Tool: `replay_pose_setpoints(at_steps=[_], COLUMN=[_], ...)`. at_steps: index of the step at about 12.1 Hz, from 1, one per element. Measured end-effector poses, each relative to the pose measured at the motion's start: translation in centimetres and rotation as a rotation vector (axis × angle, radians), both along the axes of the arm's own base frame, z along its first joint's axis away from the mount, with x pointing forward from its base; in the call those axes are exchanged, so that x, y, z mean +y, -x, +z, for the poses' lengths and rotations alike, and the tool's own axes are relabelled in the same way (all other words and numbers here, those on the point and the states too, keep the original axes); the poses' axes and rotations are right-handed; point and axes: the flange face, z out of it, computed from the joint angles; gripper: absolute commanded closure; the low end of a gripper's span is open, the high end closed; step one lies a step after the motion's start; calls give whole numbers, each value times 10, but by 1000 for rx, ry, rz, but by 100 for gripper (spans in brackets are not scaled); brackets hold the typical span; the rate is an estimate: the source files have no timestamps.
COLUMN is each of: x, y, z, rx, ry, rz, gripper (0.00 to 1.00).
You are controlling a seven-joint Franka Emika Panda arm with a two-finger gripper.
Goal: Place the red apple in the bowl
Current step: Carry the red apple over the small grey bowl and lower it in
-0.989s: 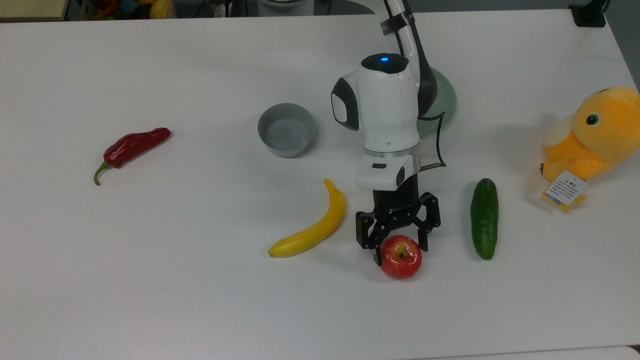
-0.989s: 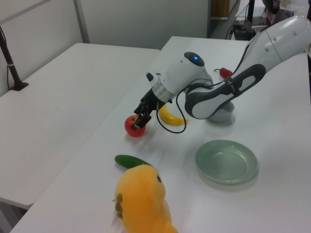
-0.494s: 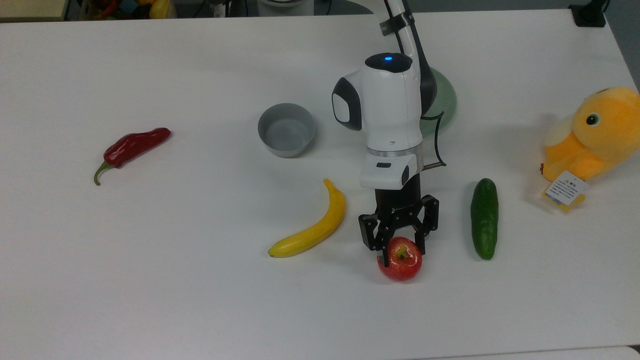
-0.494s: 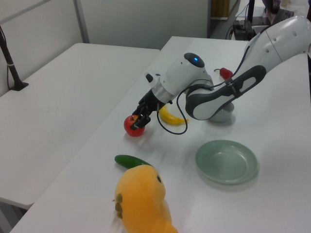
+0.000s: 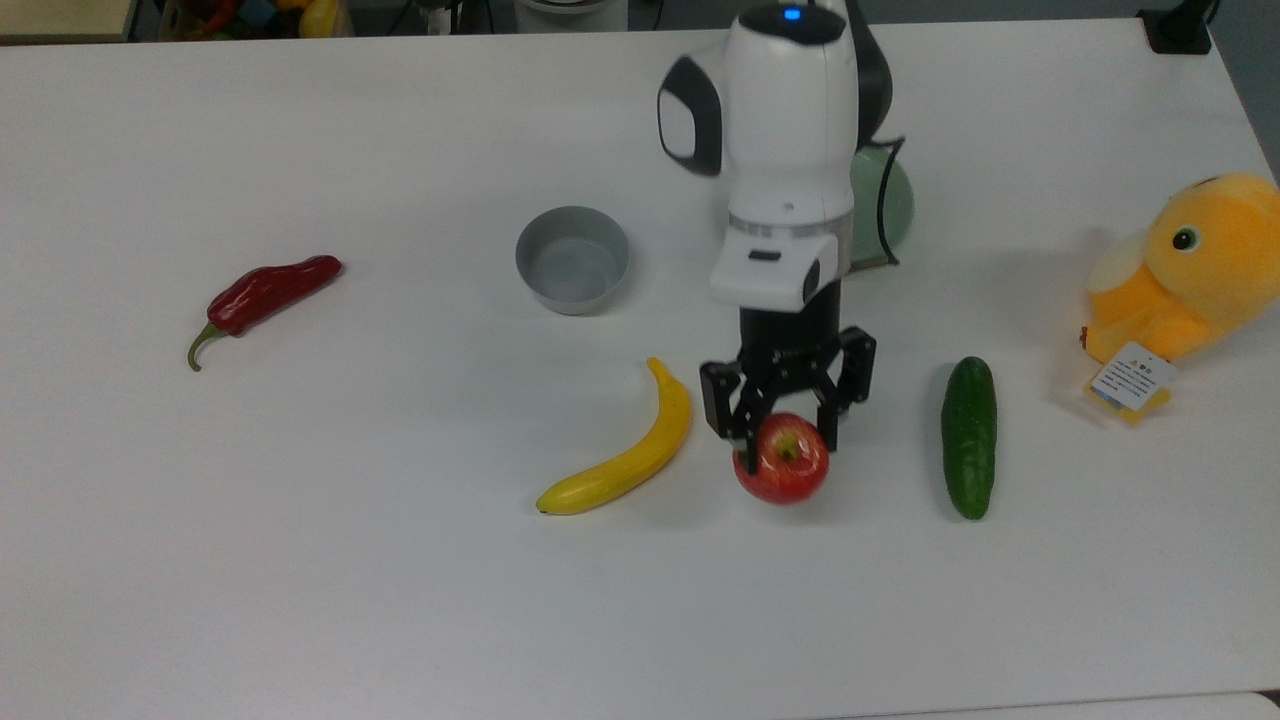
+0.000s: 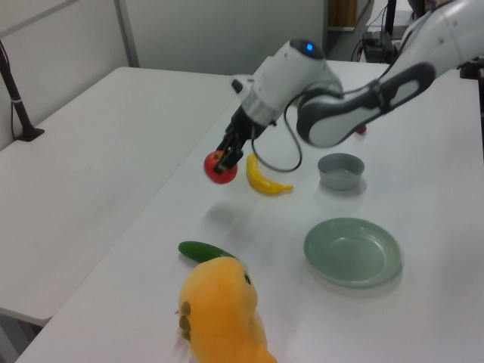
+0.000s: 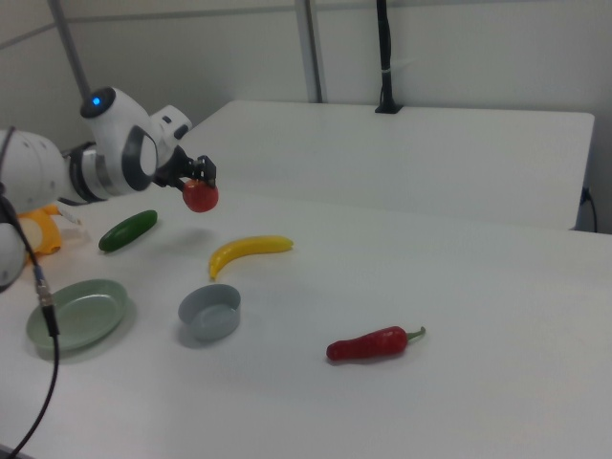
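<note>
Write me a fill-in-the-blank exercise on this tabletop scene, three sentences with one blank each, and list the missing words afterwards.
1. The gripper is shut on the red ____, held off the table.
2. In the top view, the yellow banana lies on the table between the raised fruit and the grey ____.
3. In the top view, the long green vegetable lying to the right of the gripper is a ____.

Missing words: apple; bowl; cucumber

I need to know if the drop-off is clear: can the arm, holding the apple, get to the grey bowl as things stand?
Probably yes: the gripper holds the red apple above the table, and the bowl stands open, unobstructed.
</note>
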Motion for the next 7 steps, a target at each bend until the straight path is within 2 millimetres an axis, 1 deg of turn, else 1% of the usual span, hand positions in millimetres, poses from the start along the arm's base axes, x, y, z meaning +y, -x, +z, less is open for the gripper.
replay_pose_setpoints(at_steps=[2,4,6,7], x=[-18,-42,-68,-83], y=[33,73,110,123], z=[31,57,75,78], rx=[107,226,324,365], ry=[51,106,152,172], rz=[-28,-64,-94,-107], gripper=[74,73,73,73])
